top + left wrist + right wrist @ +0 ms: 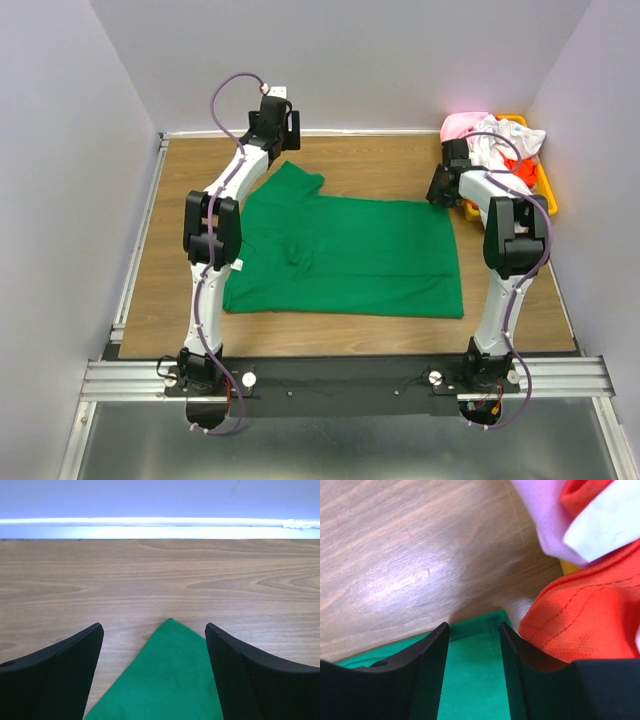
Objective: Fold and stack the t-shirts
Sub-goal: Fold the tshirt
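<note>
A bright green t-shirt (340, 255) lies spread flat on the wooden table. My left gripper (276, 125) is open at the far left, just beyond the shirt's sleeve. In the left wrist view the gripper (154, 628) stands with jaws wide apart and the pointed green sleeve corner (167, 680) lies between them. My right gripper (443, 186) is at the shirt's far right corner. In the right wrist view it (473, 627) is open and straddles the green hem corner (472, 675), not closed on it. Pink (463, 125), white (500, 140) and orange-red (590, 615) t-shirts are heaped at the right.
A yellow-orange bin (545, 190) at the back right holds the heaped shirts and sits close beside my right gripper. Bare wood (160, 575) runs to the back wall (160, 500). Side walls close in the table on left and right.
</note>
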Action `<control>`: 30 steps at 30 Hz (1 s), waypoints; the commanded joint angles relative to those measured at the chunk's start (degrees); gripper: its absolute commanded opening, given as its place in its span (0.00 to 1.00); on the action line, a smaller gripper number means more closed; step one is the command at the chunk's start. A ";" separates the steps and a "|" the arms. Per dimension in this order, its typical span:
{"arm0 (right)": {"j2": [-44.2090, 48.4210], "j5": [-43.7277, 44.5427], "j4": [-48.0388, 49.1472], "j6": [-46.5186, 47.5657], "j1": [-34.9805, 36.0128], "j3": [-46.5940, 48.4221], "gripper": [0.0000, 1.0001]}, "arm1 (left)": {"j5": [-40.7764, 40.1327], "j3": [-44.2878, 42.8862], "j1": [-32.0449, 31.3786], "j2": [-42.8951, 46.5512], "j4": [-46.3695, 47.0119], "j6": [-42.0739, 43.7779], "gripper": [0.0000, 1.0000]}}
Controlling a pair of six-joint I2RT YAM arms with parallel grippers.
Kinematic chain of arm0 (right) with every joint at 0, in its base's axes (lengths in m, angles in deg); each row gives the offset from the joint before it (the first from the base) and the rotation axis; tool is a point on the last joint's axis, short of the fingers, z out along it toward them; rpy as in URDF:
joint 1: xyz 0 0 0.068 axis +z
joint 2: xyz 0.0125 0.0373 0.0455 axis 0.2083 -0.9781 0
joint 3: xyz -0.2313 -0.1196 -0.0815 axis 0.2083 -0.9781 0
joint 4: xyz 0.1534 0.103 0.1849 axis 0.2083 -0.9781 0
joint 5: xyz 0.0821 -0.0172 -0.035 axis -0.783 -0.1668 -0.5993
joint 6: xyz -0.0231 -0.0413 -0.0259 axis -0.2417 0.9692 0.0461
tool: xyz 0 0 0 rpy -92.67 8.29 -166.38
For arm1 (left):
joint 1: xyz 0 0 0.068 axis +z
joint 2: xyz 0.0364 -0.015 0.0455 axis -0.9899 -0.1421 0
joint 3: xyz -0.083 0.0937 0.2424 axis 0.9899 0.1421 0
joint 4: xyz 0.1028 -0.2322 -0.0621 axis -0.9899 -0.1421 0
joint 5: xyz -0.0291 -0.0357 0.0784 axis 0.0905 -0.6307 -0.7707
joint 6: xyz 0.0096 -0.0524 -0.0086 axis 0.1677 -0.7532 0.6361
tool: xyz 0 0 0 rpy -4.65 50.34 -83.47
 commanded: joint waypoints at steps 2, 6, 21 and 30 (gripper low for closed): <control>-1.96 4.92 -0.83 0.25 -0.67 0.73 0.52 | 4.28 -4.45 -0.25 -3.28 -2.67 5.39 0.89; -2.66 5.54 -0.83 0.25 -0.76 0.99 0.52 | 5.17 -6.39 -0.25 -5.21 -2.14 6.97 0.88; -2.58 1.32 -0.75 -0.63 -0.76 -0.68 0.48 | 3.68 -12.02 -0.25 -12.33 -7.94 6.19 0.78; -2.23 0.44 -0.74 -1.15 -0.76 -1.73 0.47 | 3.85 -15.44 -0.51 -14.88 -10.31 5.05 0.70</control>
